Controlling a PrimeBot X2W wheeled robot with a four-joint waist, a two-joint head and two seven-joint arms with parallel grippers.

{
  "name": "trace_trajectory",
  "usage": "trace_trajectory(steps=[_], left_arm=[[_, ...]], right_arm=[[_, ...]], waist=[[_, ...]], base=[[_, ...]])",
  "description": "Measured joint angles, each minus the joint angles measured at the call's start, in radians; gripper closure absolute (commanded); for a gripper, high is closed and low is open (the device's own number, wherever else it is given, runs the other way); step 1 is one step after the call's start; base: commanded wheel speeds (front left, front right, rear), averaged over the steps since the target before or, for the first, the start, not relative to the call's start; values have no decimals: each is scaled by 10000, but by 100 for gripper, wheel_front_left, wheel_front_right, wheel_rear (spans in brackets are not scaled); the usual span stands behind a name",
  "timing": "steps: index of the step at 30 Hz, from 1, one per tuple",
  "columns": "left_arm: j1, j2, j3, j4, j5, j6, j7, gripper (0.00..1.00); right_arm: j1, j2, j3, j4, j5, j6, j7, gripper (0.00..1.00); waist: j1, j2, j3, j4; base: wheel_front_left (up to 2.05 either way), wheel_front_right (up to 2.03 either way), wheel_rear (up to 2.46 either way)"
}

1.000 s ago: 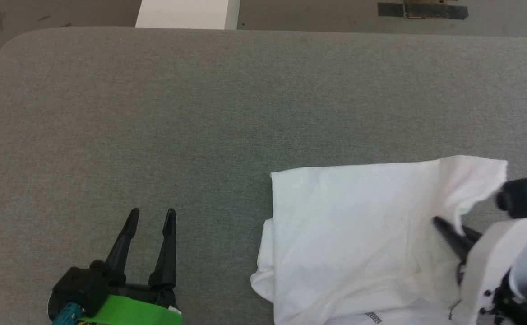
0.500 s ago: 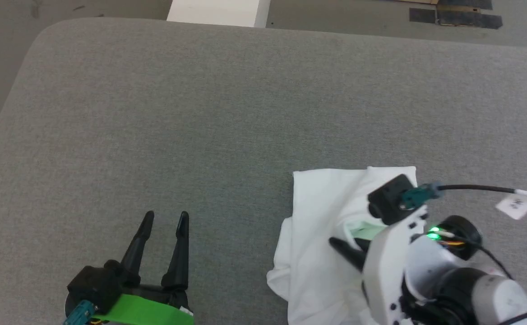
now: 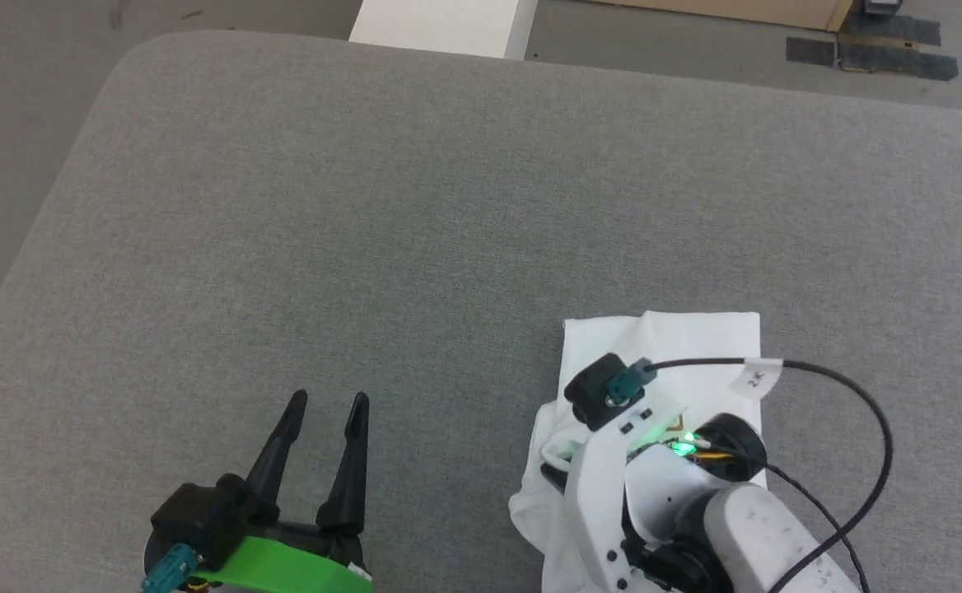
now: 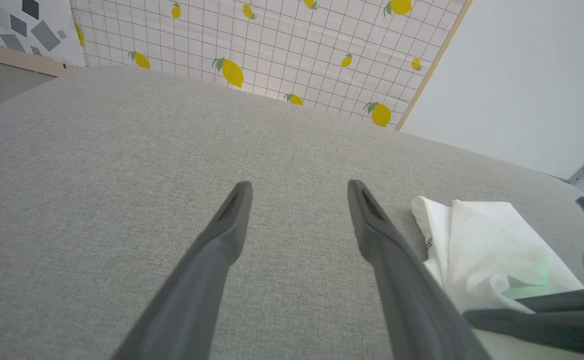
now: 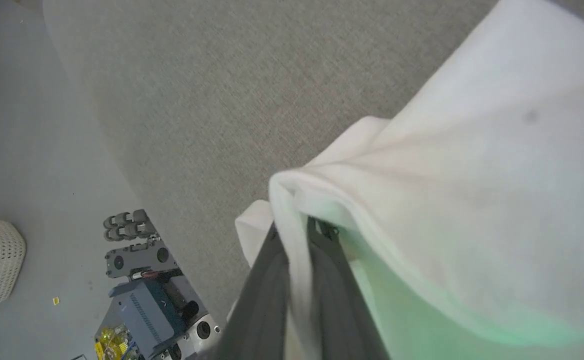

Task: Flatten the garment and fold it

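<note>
Pinching an edge of the garment (image 5: 472, 150) between fingers pressed nearly together, the right gripper (image 5: 297, 230) hung low and right of centre in the head view. It was probably carrying that edge across as a fold. The white cloth lay doubled on the grey padded surface (image 3: 366, 206). The left gripper (image 3: 329, 399) hovered at lower left, fingers spread, clear of the cloth.

The grey fabric-covered table (image 3: 448, 206) carries 1 white garment (image 3: 695, 342), partly folded, toward the robot's right.
</note>
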Motion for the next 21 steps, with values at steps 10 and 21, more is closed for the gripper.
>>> trace_trajectory(steps=[10, 21], left_arm=[[12, 8, -65, 132, 0, -4, 4, 0], [38, 174, -13, -213, 27, 100, 15, 0]], right_arm=[[-179, 54, 171, 426, 481, 0, -754, 0], [1506, -360, -3847, -3452, 368, 0, -203, 0]], waist=[[0, 0, -372, -205], [0, 0, -285, -722]], base=[[0, 0, 0], [0, 0, 0]])
